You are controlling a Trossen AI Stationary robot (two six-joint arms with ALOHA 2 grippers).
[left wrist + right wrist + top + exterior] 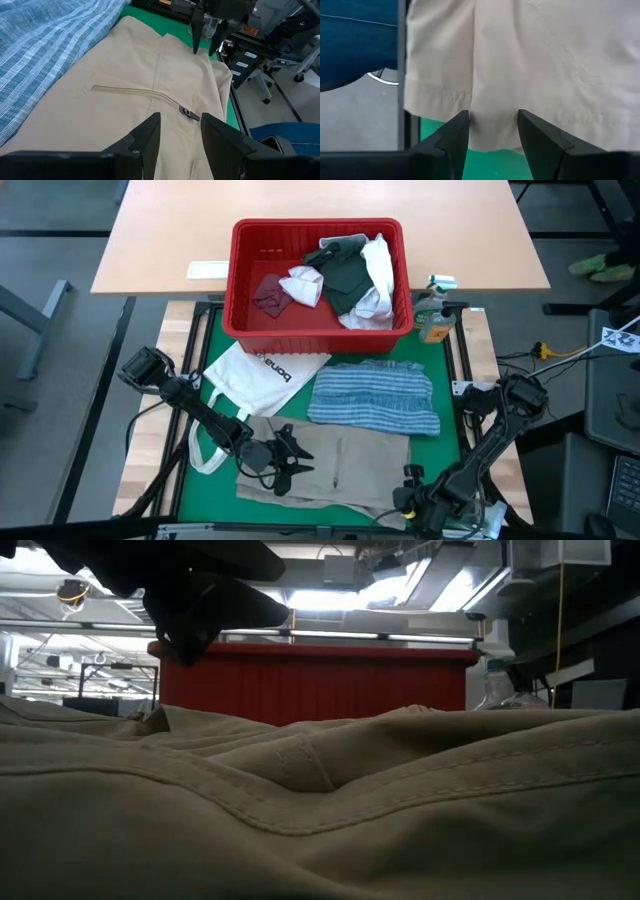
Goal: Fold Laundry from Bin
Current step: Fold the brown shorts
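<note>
I find the tan garment (335, 465) spread flat on the counter (440, 445): light, limp, best pinched at its hem; left end effector (290, 455) and right end effector (412, 480) both spread, empty

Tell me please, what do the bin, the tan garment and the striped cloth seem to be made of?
Bin: probably rigid plastic, red with a smooth, slightly glossy look and ribbed walls.
Tan garment: seems a matte woven cotton-like fabric; stitched seams and a zipper show.
Striped cloth: likely a thin soft woven fabric, blue with white stripes, lying in small gathers.
</note>
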